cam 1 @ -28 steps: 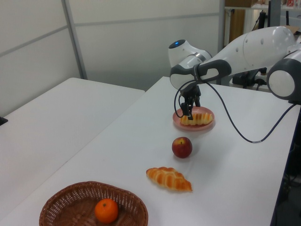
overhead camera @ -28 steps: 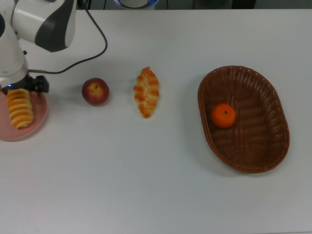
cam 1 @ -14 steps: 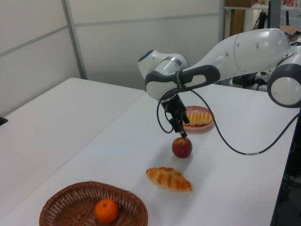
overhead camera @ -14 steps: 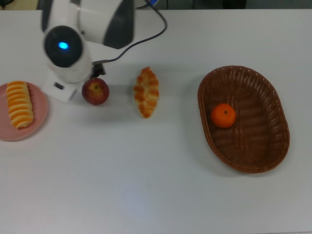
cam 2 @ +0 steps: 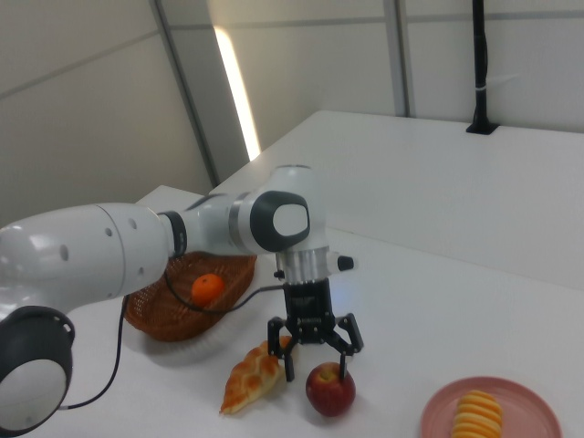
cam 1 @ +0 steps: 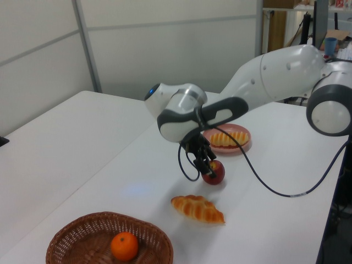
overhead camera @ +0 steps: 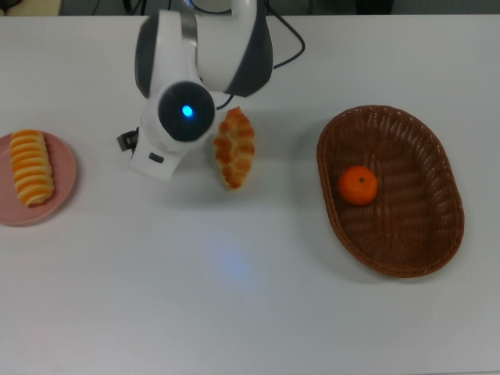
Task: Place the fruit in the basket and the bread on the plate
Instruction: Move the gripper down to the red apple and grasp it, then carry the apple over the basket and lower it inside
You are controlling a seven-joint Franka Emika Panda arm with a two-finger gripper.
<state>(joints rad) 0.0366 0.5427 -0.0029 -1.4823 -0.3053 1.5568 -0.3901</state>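
Gripper point(cam 2: 316, 360) spread wide, holding nothing, fingers straddling top of apple point(cam 2: 329, 390) w/o gripping; apple sits on table point(overhead camera: 250, 297) left of centre in top view, hidden under arm there. Braided roll point(overhead camera: 235, 147) just beside apple. Striped roll point(overhead camera: 31, 167) lies on pink plate point(overhead camera: 64, 191) at top view's left edge. Tangerine point(overhead camera: 358, 185) inside basket point(overhead camera: 422, 234) toward top view's right edge
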